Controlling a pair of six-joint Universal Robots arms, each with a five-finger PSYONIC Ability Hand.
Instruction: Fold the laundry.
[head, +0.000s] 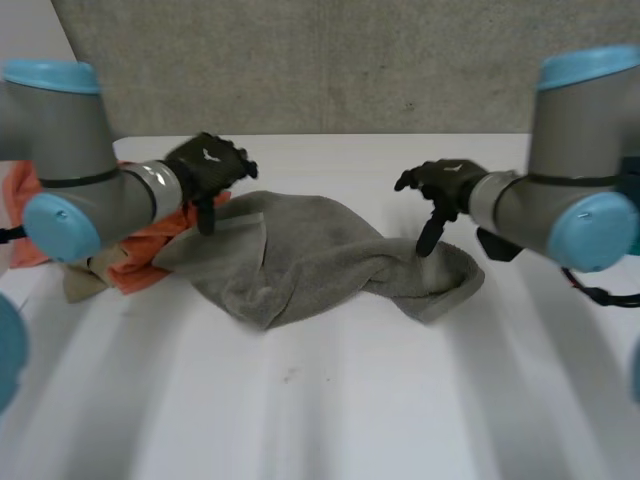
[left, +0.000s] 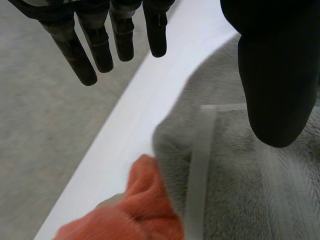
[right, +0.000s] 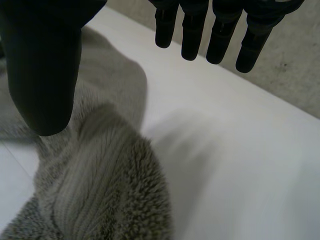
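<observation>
Head view, 9 o'clock of the desk (head: 330, 400): left arm (head: 70, 170) reaching in over a bunched orange cloth (head: 150, 250). Beige cloth (head: 85, 282) poking out from under it at 7 o'clock. Orange cloth touching the grey towel (head: 300, 255) at the towel's 9 o'clock edge.

Left hand (head: 212, 165) at the towel's 10 o'clock corner, thumb pointing down at that corner; contact not clear. Left wrist view: fingers (left: 100, 47) straight, well apart from the thumb (left: 277, 75), gripping nothing. Thumb tip over the grey towel (left: 235, 195), beside its flat woven band. Orange cloth (left: 137, 215) against the towel's edge, white desk (left: 145, 105) rim next to it, grey surface (left: 40, 130) past the rim under the fingers.

Grey towel rumpled, not folded, lying across mid-desk from 10 o'clock to 3 o'clock, thick roll bunched at the 3 o'clock end.

Right hand (head: 445, 182) at the towel's 2 o'clock, thumb pointing down at the bunched end; touching or just above, cannot tell. Right wrist view: fingers (right: 220, 35) straight and hanging, thumb (right: 42, 75) set well apart, nothing held. Fluffy towel (right: 105, 195) hump under the thumb, bare desk (right: 230, 150) under the fingers, concrete wall (right: 295, 75) behind.

Right arm (head: 560, 200) coming in from 3 o'clock. Concrete wall (head: 300, 60) at 12 o'clock behind the desk.
</observation>
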